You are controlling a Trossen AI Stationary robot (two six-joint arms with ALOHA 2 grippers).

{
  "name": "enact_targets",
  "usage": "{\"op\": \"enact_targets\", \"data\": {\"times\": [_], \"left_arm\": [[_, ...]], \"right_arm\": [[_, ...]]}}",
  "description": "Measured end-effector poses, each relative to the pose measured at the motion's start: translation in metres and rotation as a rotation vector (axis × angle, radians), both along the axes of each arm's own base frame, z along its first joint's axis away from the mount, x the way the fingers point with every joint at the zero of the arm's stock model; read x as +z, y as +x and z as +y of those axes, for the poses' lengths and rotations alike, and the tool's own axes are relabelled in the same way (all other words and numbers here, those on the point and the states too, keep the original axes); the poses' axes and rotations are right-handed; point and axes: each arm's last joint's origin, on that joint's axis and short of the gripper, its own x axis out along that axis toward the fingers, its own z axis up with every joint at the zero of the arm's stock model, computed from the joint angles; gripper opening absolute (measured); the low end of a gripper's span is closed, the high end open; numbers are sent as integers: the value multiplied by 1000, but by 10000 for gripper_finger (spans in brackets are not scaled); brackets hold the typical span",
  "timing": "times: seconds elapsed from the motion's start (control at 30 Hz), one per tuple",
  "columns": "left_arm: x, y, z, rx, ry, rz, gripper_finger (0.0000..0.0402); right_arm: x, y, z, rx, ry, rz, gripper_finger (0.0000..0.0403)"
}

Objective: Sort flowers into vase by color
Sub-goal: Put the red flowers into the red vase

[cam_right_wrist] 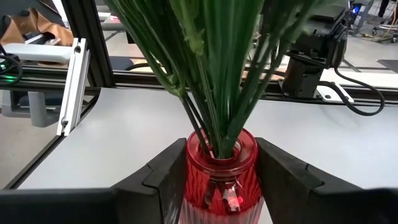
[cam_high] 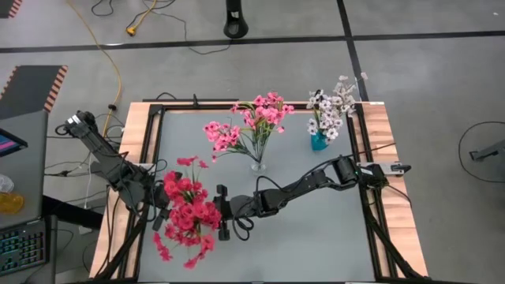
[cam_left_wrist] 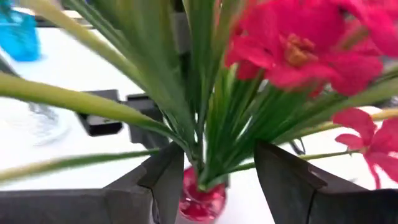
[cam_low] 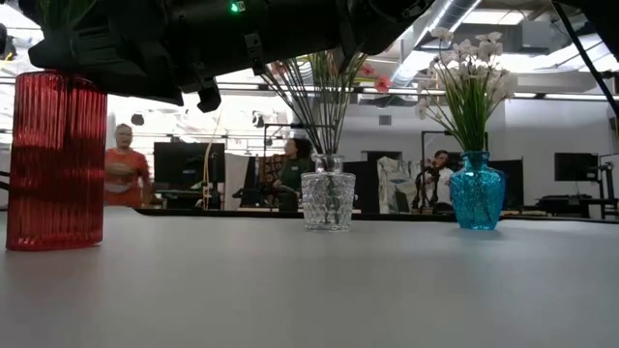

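Observation:
A ribbed red vase (cam_low: 56,159) stands at the table's near left and holds a bunch of red flowers (cam_high: 188,213) on long green stems (cam_right_wrist: 211,74). My right gripper (cam_right_wrist: 221,180) reaches across from the right and is shut on this vase's neck. My left gripper (cam_left_wrist: 214,180) comes in from the left and is open. Its fingers stand on either side of the stems (cam_left_wrist: 202,143), just above the vase's mouth (cam_left_wrist: 202,200). Pink flowers (cam_high: 252,122) stand in a clear glass vase (cam_low: 329,198). White flowers (cam_high: 330,110) stand in a blue vase (cam_low: 477,193). My right gripper pinches the red vase's neck (cam_right_wrist: 194,167) between its two fingers, just below the rim. The fingers come nearly level from the table's right side. The vase stands upright with its base on the table (cam_low: 290,290).
The clear vase (cam_high: 259,164) stands at the table's far middle and the blue vase (cam_high: 318,142) at its far right. Black frame rails (cam_high: 150,150) run along the table's edges. People show in the room beyond the far edge. The table's near right is bare.

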Motion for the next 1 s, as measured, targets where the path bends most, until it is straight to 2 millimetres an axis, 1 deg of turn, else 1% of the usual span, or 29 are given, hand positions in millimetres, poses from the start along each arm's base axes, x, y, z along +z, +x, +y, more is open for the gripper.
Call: {"op": "enact_targets", "data": {"times": [0.13, 0.3, 0.53, 0.8, 1.0], "left_arm": [[-1, -3, 1, -51, -4, 24, 181], [1, -10, 8, -34, -2, 31, 181], [7, -18, 16, -35, -19, -17, 181], [6, -34, 31, -31, -45, 27, 181], [7, -42, 39, -27, -58, 19, 181]], "right_arm": [[0, 0, 0, 0, -1, 0, 207], [0, 0, 0, -1, -1, 1, 207], [0, 0, 0, -1, -1, 1, 207], [0, 0, 0, -1, -1, 1, 207], [0, 0, -1, -2, 2, 1, 207]]}}
